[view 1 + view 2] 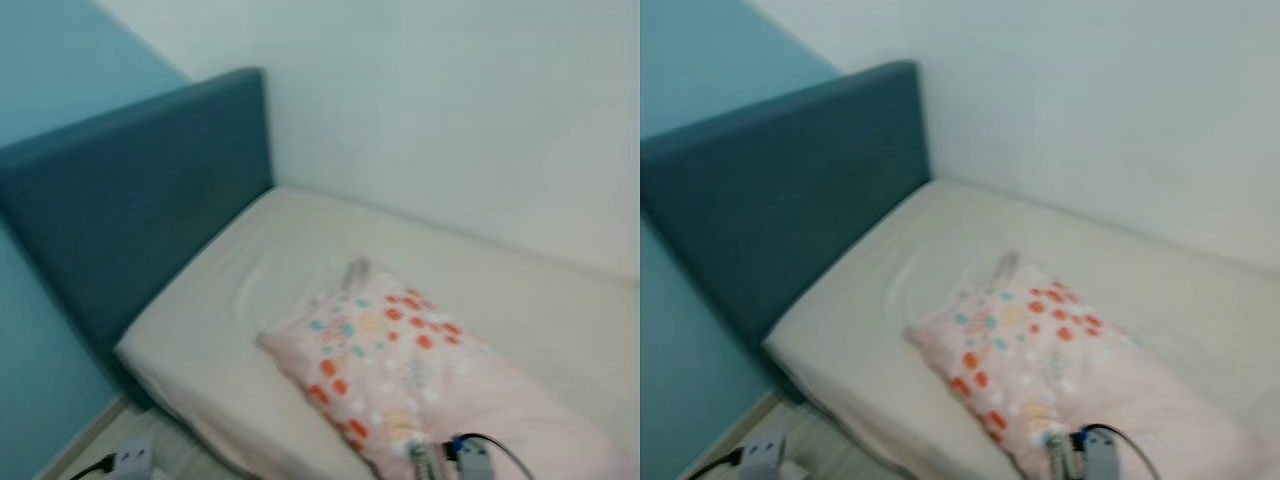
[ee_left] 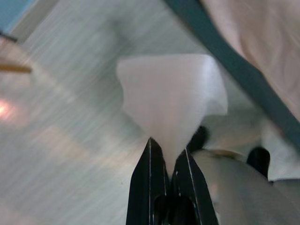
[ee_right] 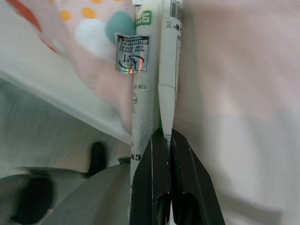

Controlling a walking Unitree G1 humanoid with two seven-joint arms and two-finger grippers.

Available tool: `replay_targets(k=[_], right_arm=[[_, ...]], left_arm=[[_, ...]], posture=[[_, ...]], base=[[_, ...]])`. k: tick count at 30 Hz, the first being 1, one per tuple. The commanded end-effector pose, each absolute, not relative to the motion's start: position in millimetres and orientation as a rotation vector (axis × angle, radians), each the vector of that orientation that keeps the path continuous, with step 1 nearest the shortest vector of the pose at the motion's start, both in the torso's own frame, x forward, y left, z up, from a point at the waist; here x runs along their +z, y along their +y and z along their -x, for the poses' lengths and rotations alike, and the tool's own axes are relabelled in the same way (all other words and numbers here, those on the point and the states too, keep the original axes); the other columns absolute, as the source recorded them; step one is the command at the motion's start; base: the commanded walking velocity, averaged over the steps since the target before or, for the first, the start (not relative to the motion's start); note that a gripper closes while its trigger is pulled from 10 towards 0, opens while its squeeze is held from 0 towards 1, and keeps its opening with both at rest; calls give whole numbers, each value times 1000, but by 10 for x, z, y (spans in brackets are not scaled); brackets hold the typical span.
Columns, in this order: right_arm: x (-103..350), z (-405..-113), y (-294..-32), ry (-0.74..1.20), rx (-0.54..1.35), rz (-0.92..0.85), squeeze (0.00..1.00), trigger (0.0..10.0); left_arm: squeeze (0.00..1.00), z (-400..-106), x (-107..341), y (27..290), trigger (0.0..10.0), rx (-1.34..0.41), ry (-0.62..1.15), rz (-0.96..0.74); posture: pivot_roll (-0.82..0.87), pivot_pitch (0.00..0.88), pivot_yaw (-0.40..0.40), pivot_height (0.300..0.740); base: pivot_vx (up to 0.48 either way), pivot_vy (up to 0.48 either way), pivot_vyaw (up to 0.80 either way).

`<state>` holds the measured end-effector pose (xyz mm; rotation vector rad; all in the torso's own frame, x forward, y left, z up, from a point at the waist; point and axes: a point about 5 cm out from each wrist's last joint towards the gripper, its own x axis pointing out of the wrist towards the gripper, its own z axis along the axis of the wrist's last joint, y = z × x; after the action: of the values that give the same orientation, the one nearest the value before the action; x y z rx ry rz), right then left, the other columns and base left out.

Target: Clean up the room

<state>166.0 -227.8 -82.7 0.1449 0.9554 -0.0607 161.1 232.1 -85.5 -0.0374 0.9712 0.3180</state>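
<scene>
My left gripper (image 2: 168,152) is shut on a white crumpled tissue (image 2: 171,93), which fans out beyond the fingertips above a pale wood-grain floor (image 2: 70,140). My right gripper (image 3: 165,136) is shut on a white tube with green print and a label (image 3: 154,70), held just over the pink pillow with coloured dots (image 1: 400,370). In the left eye view the right wrist hardware (image 1: 468,455) pokes in at the bottom edge, over the pillow's near end. The pillow lies slantwise on the cream mattress (image 1: 230,300).
A dark blue headboard (image 1: 130,200) stands at the bed's left end against a light blue wall. A white wall runs along the far side. My left wrist hardware with a black cable (image 1: 130,458) shows above the floor by the bed's near corner.
</scene>
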Motion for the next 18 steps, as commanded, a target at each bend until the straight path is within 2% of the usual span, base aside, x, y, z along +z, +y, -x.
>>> replay_targets(k=[1,18], right_arm=[[-823,-1711,-2191,946,-33,-151,0,10000],[-775,-1829,-2137,917,16,-134,0,10000]], left_arm=[[0,-1549,-874,2356,10000,321,990,30],[0,-1552,-884,2305,10000,295,991,19]], posture=[[-32,0,-39,740],[-31,0,-45,740]], base=[[0,0,738],[0,0,735]])
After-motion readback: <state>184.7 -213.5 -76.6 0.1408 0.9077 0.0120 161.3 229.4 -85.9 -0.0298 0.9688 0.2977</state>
